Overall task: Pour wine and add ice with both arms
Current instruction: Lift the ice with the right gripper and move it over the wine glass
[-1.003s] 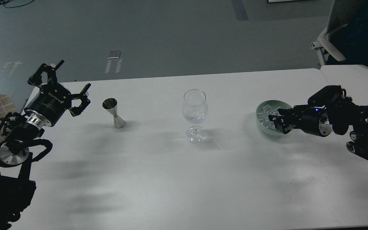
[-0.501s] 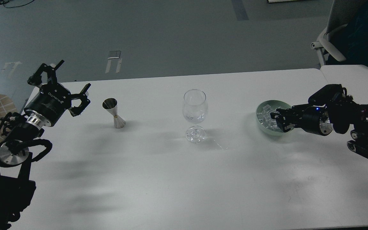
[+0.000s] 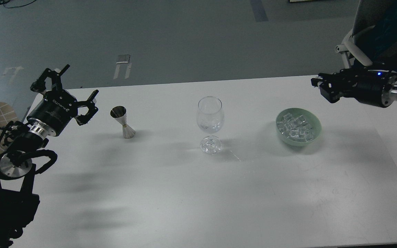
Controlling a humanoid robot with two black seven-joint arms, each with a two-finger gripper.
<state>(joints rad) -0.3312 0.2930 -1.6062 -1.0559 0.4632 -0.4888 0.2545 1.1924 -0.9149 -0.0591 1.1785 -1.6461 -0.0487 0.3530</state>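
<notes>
I see one glass (image 3: pixel 210 119), one metal cup (image 3: pixel 122 122) and one bowl (image 3: pixel 298 126) on the table (image 3: pixel 171 193). The glass stands up in the middle of the table. It looks like it has nothing in it. The metal cup is shaped like two cones joined at the tips, and it leans a bit. It stands to the left of the glass, well apart from it. The green bowl sits to the right of the glass, also well apart. The ice (image 3: pixel 295 125) is a heap of clear cubes inside the bowl. There are too many cubes, piled too close, for me to count.

I have two arms. My left hand (image 3: pixel 68 90) is up over the left end of the table, near the metal cup but not touching it. Its fingers are spread apart and hold nothing. My right hand (image 3: pixel 317 84) is up in the air past the bowl, to the right of it, not touching it. It is dark and seen from the side, but its fingers are closed.

The table is white and smooth, with soft shadows on it. Past it is a gray floor (image 3: pixel 171 38). A chair (image 3: pixel 360 38) stands at the top right.
</notes>
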